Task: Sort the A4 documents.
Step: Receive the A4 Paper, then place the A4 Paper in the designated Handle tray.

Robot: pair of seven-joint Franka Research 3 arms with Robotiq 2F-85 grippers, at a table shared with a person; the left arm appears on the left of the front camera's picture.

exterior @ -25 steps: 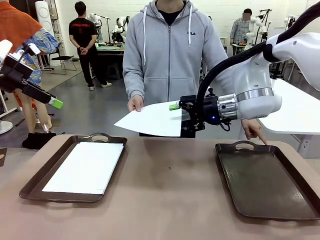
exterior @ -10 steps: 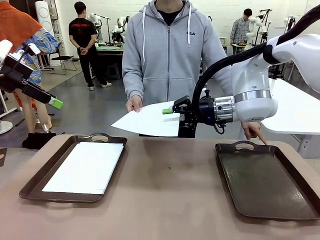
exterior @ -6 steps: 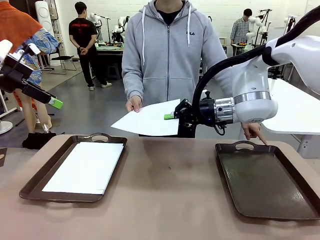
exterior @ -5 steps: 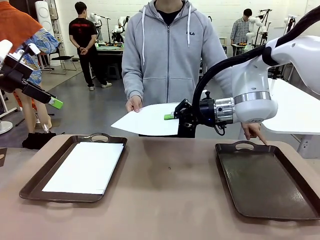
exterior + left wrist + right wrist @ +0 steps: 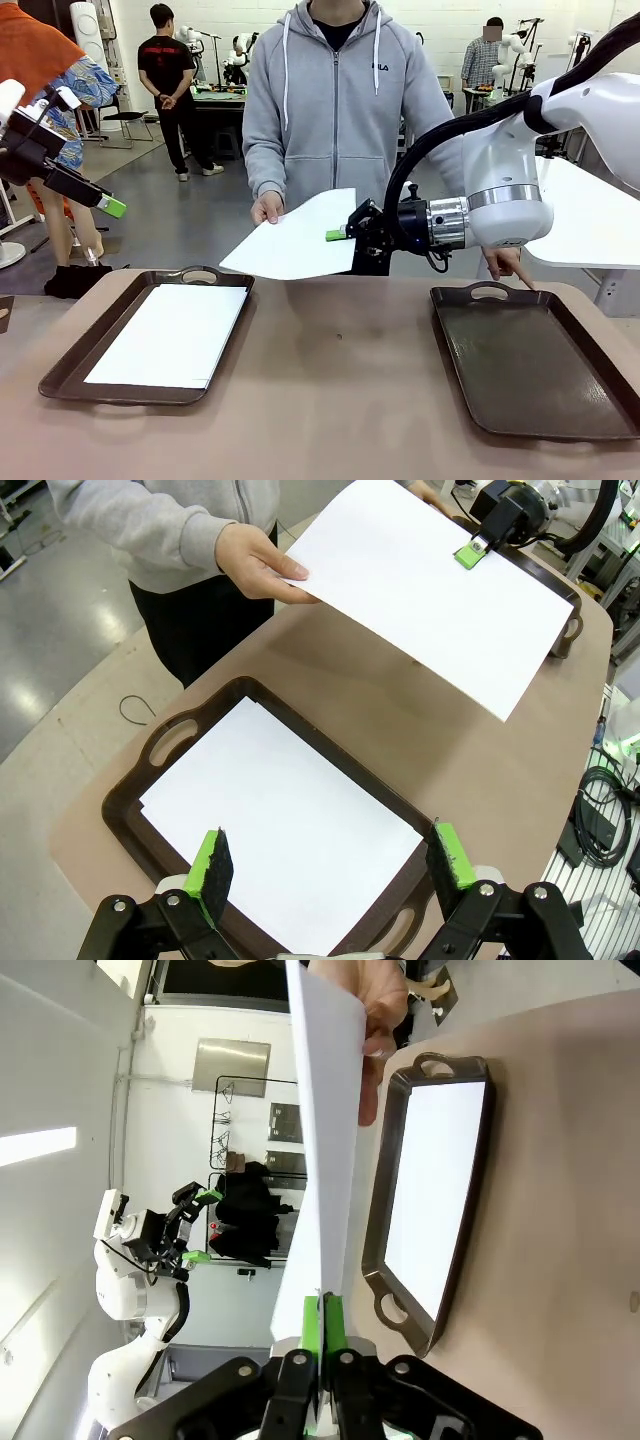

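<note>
One white A4 document (image 5: 290, 240) hangs in the air above the table's far edge. A person's hand (image 5: 268, 207) holds its left corner, and my right gripper (image 5: 337, 235) is shut on its right edge. In the right wrist view the document (image 5: 325, 1160) stands edge-on between the closed green pads (image 5: 323, 1320). A second document (image 5: 170, 333) lies flat in the left brown tray (image 5: 60, 372). My left gripper (image 5: 90, 152) hovers open high at the left, above that tray's document (image 5: 280, 830), its green pads (image 5: 210, 865) wide apart.
The right brown tray (image 5: 530, 370) holds nothing. The person's other hand (image 5: 510, 262) rests a finger beside its far handle. The person stands close against the far table edge, and bare tabletop (image 5: 340, 380) lies between the two trays.
The right gripper's fingers have closed on the held sheet's edge, and the sheet's far right corner has tipped upward. The left arm has stayed where it was.
</note>
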